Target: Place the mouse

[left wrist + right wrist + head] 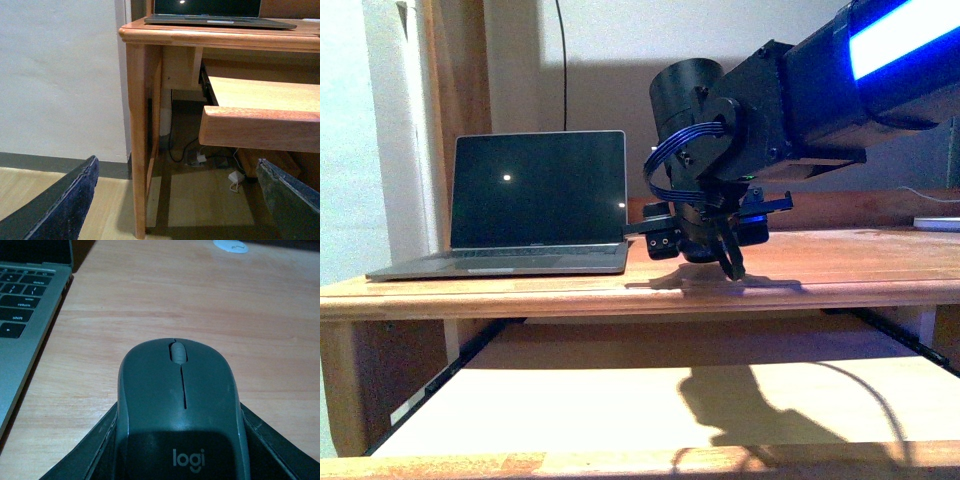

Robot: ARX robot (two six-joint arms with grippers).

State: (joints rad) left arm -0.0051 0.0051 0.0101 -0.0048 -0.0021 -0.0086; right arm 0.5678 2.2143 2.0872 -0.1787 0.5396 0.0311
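The dark grey oval mouse point(180, 410) with a scroll wheel and a "logi" mark fills the right wrist view, held between my right gripper's black fingers point(85, 460) just over the wooden desktop. In the front view my right gripper point(715, 255) hangs low over the desk point(840, 270), right of the laptop point(535, 200); the mouse there is a dark shape under the wrist. My left gripper point(175, 200) is open and empty, in the air in front of the desk at about desktop height.
The open laptop's keyboard point(25, 305) lies close beside the mouse. A white round object point(230, 246) sits further along the desktop. A pulled-out wooden keyboard tray point(260, 115) juts below the desktop. Cables and a plug point(235, 177) lie on the floor.
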